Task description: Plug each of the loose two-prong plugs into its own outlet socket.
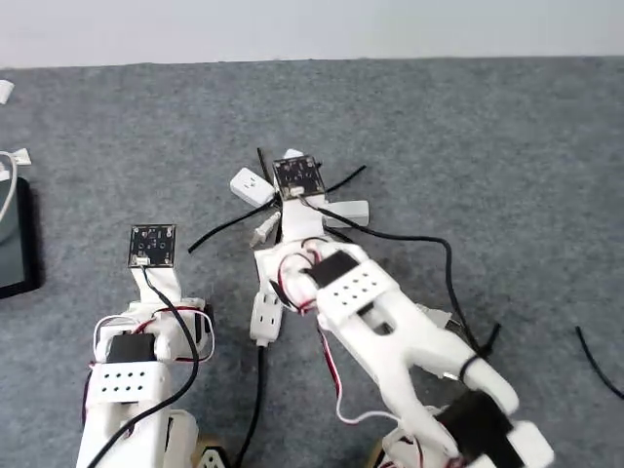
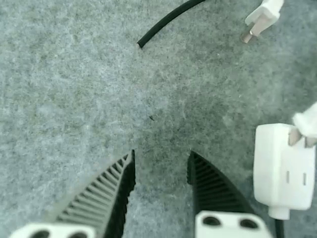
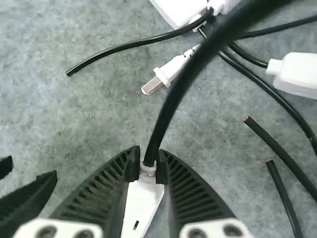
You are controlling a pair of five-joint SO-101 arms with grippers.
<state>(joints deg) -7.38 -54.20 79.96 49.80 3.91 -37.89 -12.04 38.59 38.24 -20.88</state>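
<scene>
My right gripper [image 3: 145,158] is shut on a white two-prong plug [image 3: 141,196], whose black cable runs up out of the jaws. In the left wrist view that plug [image 2: 306,123] rests its prongs on the face of a white outlet socket [image 2: 284,171], beside the slots. In the high view this socket [image 1: 264,318] lies between the two arms. A loose white plug [image 3: 171,71] lies further out, also seen from above [image 1: 263,231]. My left gripper [image 2: 161,158] is open over bare carpet, just to the side of the socket.
Two more white outlet blocks [image 1: 252,185] [image 1: 347,213] lie among crossing black cables [image 1: 390,234] beyond the right arm. A cut cable end [image 2: 166,22] lies ahead of the left gripper. A dark tray [image 1: 18,244] sits at the left edge.
</scene>
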